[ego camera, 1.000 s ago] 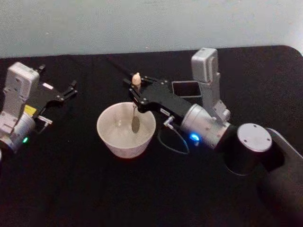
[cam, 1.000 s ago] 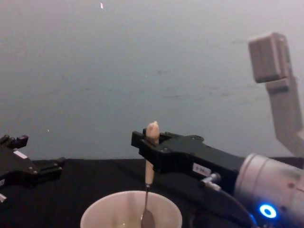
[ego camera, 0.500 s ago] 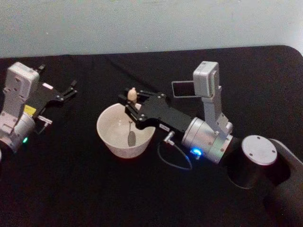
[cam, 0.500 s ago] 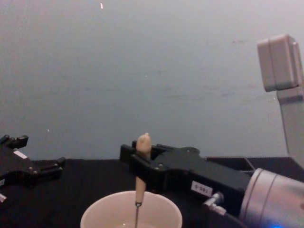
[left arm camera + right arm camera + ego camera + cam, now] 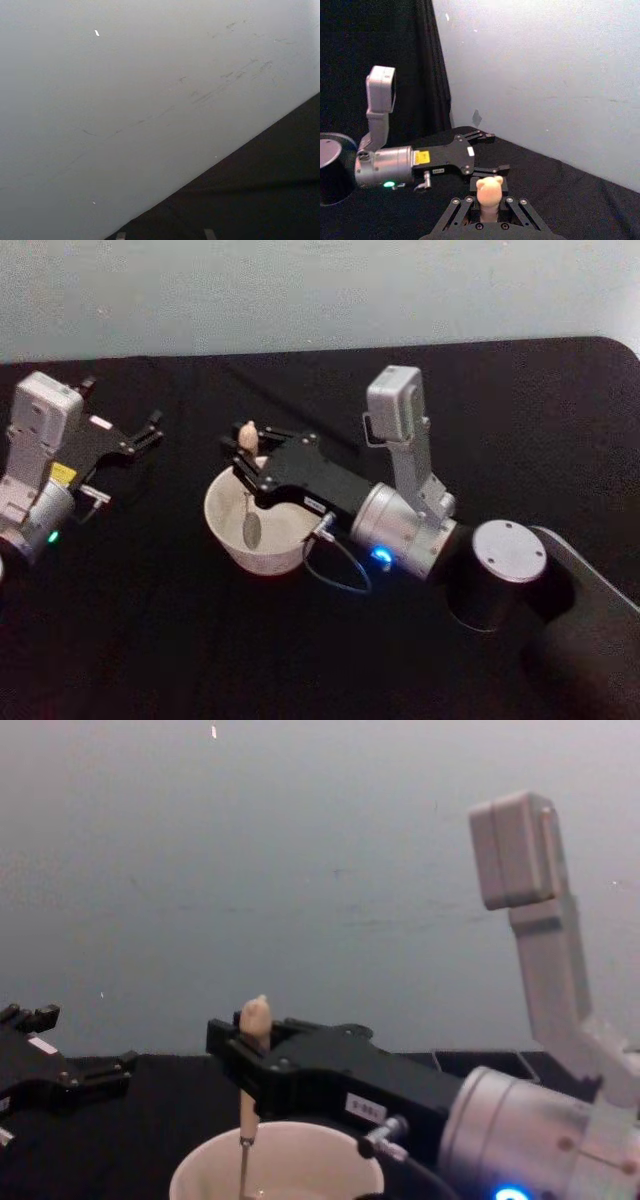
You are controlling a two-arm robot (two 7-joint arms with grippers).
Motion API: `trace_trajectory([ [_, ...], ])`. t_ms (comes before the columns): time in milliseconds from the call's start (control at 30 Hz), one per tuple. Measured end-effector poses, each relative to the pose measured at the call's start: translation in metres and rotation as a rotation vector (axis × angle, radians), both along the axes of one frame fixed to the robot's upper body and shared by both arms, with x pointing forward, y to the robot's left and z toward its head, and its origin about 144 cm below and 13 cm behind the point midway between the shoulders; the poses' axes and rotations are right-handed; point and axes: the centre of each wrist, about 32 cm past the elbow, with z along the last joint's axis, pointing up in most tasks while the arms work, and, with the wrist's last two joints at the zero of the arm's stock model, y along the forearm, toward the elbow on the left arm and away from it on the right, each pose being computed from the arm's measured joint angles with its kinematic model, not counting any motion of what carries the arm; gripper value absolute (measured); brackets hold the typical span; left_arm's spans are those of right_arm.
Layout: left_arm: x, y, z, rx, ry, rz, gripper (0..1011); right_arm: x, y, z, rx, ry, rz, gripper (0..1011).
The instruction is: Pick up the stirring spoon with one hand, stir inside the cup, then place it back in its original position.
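Mid-stir, by every sign: gripping the stirring spoon [image 5: 248,502] in the right jaws, clenched on the cream handle just below its knobbed tip, and holding it upright with the metal bowl dipped inside the cup [image 5: 222,540], toward the cup's left side in the head view. Cannot tell whether touching the bottom, nor whether stirring anything in there. Reaching in from the right, low over the black bench [image 5: 150,640], with the dark jaw body crossing above the cup's far right rim. As for the left jaws: released, spread wide, parked at the left of the bench, well apart from the cup. Pick-up done, then; return not yet begun. Next, most likely: rounding out the stir inside the rim, then lifting straight up until clear of the rim before any sideways travel, so as not to catch the thin wall and drag or tip the cup. After that, carrying across to the dark box holder [image 5: 500,1062], glimpsed in the chest view at the back, beyond the cup and to its right. Calls for care there: a narrow square mouth, much tighter than the cup, so lining up the spoon bowl over the opening and keeping the stem vertical before lowering, and unclenching only once well down inside. Worth minding too the thin stem and smooth rounded handle, apt to swivel in such a pinch if knocked against an edge.
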Motion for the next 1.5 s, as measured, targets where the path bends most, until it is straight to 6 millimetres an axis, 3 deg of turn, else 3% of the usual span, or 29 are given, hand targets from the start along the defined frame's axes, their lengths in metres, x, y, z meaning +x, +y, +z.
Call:
trace_trajectory([
  [300,0.000,0.000,0.000,0.000,0.000,0.000,1001,0.013,0.009,0.002,-0.002,-0.015,-0.047,195],
  [633,0.000,0.000,0.000,0.000,0.000,0.000,1001,0.024,0.000,0.001,-0.013,-0.023,-0.095,195],
  [1067,0.000,0.000,0.000,0.000,0.000,0.000,1001,0.015,-0.018,0.001,0.000,-0.008,-0.088,195],
  [1500,0.000,0.000,0.000,0.000,0.000,0.000,1001,0.011,-0.020,0.004,0.010,-0.013,-0.084,195],
])
